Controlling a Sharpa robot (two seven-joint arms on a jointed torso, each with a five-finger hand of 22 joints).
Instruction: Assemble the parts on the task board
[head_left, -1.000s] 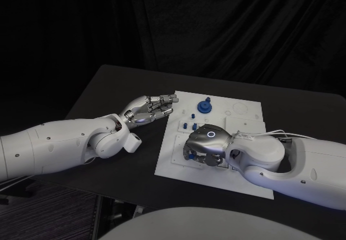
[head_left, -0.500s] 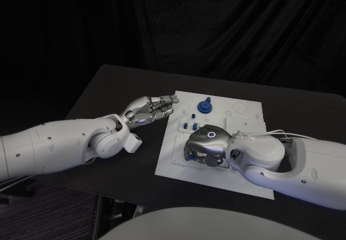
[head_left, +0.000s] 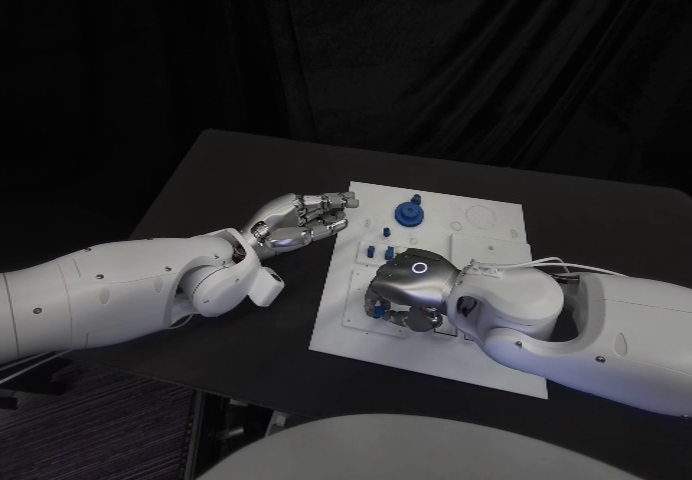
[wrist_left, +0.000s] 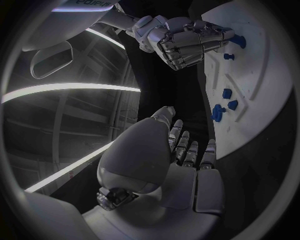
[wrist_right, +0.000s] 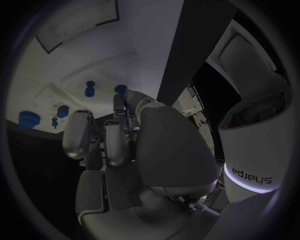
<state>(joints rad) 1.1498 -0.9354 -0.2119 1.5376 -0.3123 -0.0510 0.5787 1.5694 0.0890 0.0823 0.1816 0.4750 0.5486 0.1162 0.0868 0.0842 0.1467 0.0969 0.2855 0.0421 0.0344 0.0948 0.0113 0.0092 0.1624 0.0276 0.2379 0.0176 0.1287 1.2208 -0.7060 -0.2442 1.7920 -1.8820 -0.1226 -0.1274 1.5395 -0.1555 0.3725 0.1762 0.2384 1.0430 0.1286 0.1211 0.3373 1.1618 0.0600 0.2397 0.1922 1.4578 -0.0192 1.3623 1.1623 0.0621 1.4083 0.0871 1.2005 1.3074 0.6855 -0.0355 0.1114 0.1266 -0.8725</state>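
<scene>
The white task board (head_left: 490, 216) lies mid-table. My right hand (head_left: 411, 290) is lowered over its near left part, fingers pointing down. In the right wrist view, thumb and a finger of the right hand (wrist_right: 119, 140) pinch a small blue part (wrist_right: 122, 90) against the board (wrist_right: 75, 60). A round blue part (head_left: 410, 212) stands at the board's far side, with small blue parts (head_left: 378, 248) in front of it. My left hand (head_left: 303, 222) hovers beside the board's left edge, loosely curled and holding nothing. The left wrist view shows the left hand (wrist_left: 162, 160), the board (wrist_left: 265, 80) and the right hand (wrist_left: 187, 35).
Loose blue parts (wrist_right: 62, 110) lie on the board near my right hand. The black table (head_left: 231, 190) stretches left of the board, under my left arm. A white cable (head_left: 555, 265) runs along my right forearm over the board's right side.
My right hand has shifted very slightly over the near left of the board. The left hand has stayed almost where it was.
</scene>
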